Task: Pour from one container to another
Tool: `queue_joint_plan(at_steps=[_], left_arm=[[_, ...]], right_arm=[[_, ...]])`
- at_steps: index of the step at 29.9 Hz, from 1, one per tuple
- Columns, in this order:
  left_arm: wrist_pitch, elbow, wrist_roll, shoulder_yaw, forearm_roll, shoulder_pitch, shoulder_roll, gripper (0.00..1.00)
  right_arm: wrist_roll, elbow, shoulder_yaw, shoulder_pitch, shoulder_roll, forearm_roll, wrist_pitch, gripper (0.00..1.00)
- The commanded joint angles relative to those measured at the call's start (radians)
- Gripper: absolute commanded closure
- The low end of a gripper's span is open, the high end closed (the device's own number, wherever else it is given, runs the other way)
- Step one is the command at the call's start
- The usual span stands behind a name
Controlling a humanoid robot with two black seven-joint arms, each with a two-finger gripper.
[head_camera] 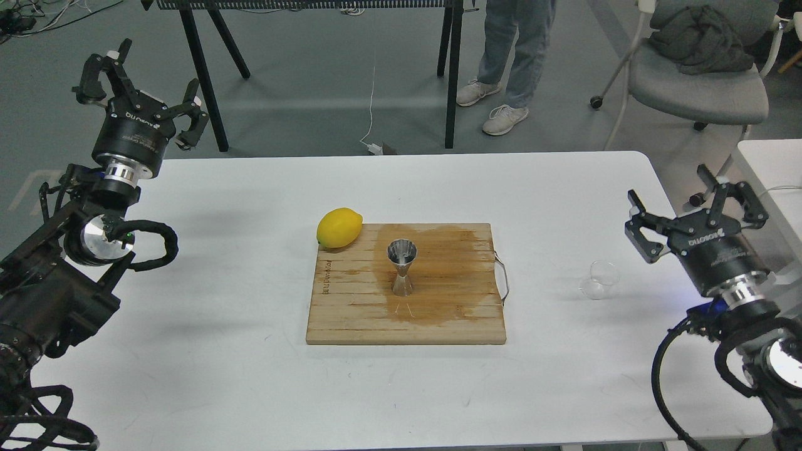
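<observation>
The clear glass cup (600, 279) rests on the white table (250, 376), right of the board, with nothing touching it. The steel jigger (401, 266) stands upright in the middle of the wooden cutting board (351, 313), inside a wet stain. My right gripper (688, 202) hangs open, raised above and to the right of the cup, apart from it. My left gripper (135, 84) is open too, held high beyond the table's far left corner, with nothing between its fingers.
A yellow lemon (339, 227) lies at the board's far left corner. A metal handle (503, 282) sticks out of the board's right side. Behind the table stand a person's legs (507, 62), a black frame and a grey chair (695, 81).
</observation>
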Motion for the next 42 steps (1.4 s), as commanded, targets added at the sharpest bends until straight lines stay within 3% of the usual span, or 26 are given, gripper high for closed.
queue_joint_plan(at_steps=[1,4,8,14,18,28,42], left_arm=[[0.000,0.003,0.018,-0.007,-0.004,-0.010,0.007,0.00],[0.000,0.006,0.032,-0.007,-0.024,-0.028,0.010,0.00],[0.000,0.027,0.081,-0.007,-0.079,-0.042,0.010,0.00],[0.000,0.055,0.083,-0.009,-0.088,-0.065,0.009,0.00],[0.000,0.076,0.083,-0.009,-0.088,-0.080,0.009,0.00],[0.000,0.122,0.084,0.010,-0.084,-0.113,-0.031,0.00],[0.000,0.121,0.081,0.007,-0.087,-0.108,-0.030,0.00]], right_arm=[[-0.001,-0.077,0.002,0.147,-0.005,-0.051,0.047,0.00],[-0.001,-0.191,-0.003,0.260,-0.001,-0.091,0.091,0.00],[-0.001,-0.384,-0.033,0.405,0.010,-0.110,0.140,0.00],[0.000,-0.743,-0.147,0.652,0.041,-0.110,0.140,0.00],[0.001,-0.881,-0.175,0.721,0.082,-0.110,0.140,0.00],[0.025,-1.021,-0.176,0.811,0.119,-0.110,0.140,0.00],[0.025,-1.013,-0.247,0.813,0.150,-0.107,0.140,0.00]])
